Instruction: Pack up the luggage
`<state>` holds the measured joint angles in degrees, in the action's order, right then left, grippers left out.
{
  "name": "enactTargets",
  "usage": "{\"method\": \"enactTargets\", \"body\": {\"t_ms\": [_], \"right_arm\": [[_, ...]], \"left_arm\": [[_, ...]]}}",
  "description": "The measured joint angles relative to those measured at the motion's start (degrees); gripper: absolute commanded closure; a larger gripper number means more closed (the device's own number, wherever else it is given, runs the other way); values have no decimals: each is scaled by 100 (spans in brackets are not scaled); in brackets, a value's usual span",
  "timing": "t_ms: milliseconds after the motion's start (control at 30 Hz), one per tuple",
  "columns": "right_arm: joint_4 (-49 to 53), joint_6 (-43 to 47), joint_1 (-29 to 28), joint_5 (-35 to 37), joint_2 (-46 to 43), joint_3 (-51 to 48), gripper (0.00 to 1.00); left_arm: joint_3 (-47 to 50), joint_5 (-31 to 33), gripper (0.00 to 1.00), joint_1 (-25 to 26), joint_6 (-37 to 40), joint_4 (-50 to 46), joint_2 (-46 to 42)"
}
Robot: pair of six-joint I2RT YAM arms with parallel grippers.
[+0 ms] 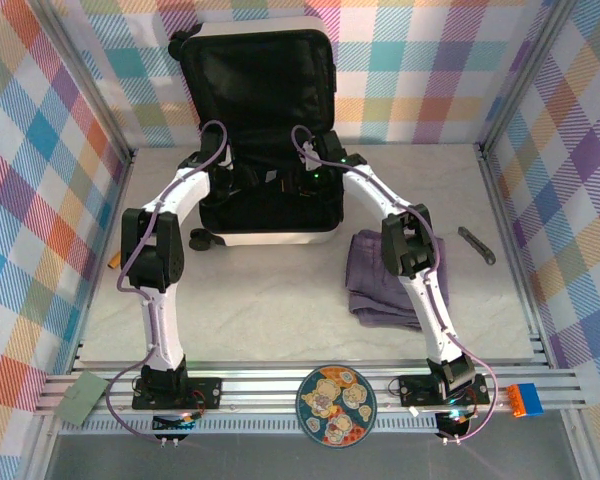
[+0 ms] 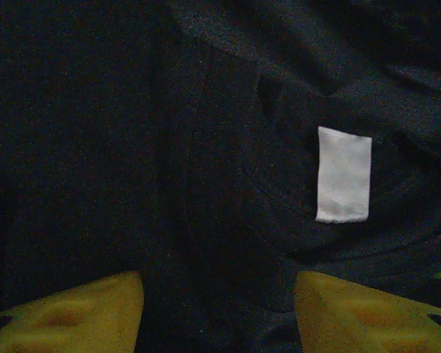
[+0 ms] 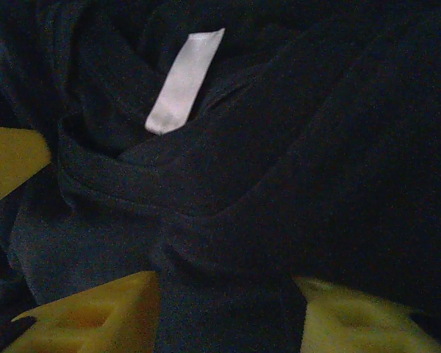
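luggage lay open, lid upright, both arms reaching in | black garment inside luggage | left gripper, right gripper: jaws half apart astride it, grip unclear | purple-grey garment right of luggage, unpacked | opening right

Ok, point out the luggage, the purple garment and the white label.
luggage [image 1: 280, 238], top external view, white near wall
purple garment [image 1: 365, 285], top external view, left half
white label [image 2: 343, 174], left wrist view, its middle
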<state>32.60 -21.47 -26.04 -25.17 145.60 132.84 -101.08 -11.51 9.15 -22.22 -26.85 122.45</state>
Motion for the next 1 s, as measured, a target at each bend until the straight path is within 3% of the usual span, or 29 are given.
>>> {"method": "enactTargets", "body": {"t_ms": [533,667,1000], "right_arm": [[-48,144,76,-205,-243,-92,48],[-129,238,98,-164,-1023,-743,47],[-1808,271,103,264,-4684,-4787,40]], "left_arm": [[94,275,43,48,105,160,-284],[155,466,43,201,166,164,-866],[1843,1088,39,1115,417,586,-3053]]}}
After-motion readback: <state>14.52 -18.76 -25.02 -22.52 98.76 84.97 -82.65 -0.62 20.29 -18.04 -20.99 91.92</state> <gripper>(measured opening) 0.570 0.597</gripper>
